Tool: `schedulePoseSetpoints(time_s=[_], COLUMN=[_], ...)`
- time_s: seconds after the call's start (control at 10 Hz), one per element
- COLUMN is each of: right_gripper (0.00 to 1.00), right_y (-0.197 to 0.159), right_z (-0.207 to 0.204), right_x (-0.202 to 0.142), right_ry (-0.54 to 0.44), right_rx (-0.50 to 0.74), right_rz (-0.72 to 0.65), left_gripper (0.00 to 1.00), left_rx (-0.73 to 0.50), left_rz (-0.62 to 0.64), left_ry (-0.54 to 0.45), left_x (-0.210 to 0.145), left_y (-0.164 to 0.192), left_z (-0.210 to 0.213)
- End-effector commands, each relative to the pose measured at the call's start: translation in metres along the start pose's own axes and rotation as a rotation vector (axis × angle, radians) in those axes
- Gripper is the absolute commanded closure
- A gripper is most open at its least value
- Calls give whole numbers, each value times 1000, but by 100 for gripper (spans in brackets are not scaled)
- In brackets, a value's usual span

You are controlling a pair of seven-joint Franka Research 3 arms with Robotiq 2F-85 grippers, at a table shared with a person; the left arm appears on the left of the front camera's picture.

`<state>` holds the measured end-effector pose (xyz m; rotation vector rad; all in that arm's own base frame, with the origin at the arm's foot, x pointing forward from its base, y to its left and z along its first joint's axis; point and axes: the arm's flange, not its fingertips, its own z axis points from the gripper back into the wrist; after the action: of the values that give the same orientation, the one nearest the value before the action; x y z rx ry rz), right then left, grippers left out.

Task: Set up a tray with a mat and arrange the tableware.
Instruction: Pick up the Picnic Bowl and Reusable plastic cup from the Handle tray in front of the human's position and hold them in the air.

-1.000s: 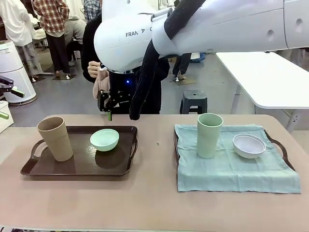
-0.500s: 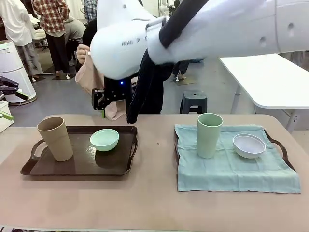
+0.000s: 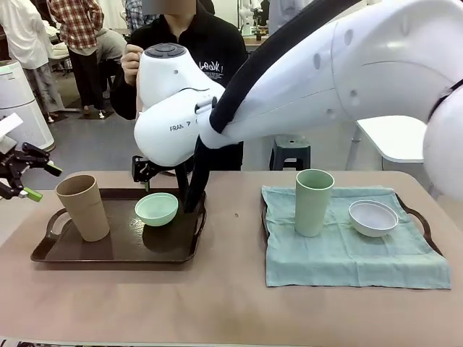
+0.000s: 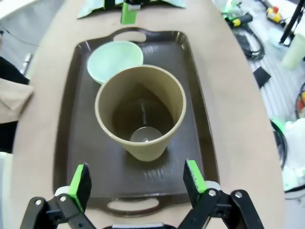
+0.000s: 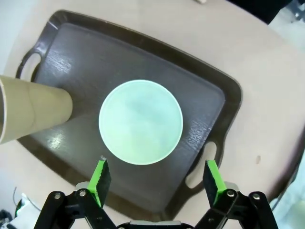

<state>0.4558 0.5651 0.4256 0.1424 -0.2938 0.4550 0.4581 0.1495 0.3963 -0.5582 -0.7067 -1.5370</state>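
On the table stand two trays, two cups and two bowls. Toward the robot's left, one bare dark brown tray carries one tan cup, upright near its left handle, and one mint green bowl nearer its right end; cup and bowl are apart. Toward the right, the second tray lies under one pale teal mat, with little more than its handles showing. On the mat stand one pale green cup, upright, and one white bowl near it, not touching.

The right arm stretches across the middle to the brown tray. The right gripper hangs above that tray with its fingers wide apart and nothing between them; the mint green bowl lies just ahead of its pads. The left gripper is likewise spread and empty, with the tan cup just ahead of it, outside the fingers. One person stands at the far side.
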Motion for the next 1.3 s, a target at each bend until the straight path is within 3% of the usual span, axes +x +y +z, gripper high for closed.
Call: schedulePoseSetpoints(time_s=[0.0, 0.1, 0.2, 0.3, 0.4, 0.8, 1.2], right_gripper=[0, 0, 0, 0, 0, 0, 0], right_y=[11, 11, 6, 5, 5, -11, -10], right_z=[4, -2, 4, 1, 1, -22, -48], right_x=[11, 14, 14, 6, 6, 12, 13], right_ry=[-18, -10, 67, -2, -2, 54, 122], right_rx=[-54, -59, -64, -14, -14, -20, -34], right_rz=[-34, -60, -158, -16, -16, -146, -167], left_gripper=[0, 0, 0, 0, 0, 0, 0], left_rx=[-44, -66, -52, -35, -35, -93, -153], left_rz=[49, 79, 87, 37, 37, 66, 120], left_ry=[-17, -15, -2, -16, -16, -42, -94], left_x=[2, 0, 7, -6, -6, -11, -25], left_y=[3, 2, 3, 0, 0, 1, 2], left_z=[-7, -12, -6, -13, -13, -21, -46])
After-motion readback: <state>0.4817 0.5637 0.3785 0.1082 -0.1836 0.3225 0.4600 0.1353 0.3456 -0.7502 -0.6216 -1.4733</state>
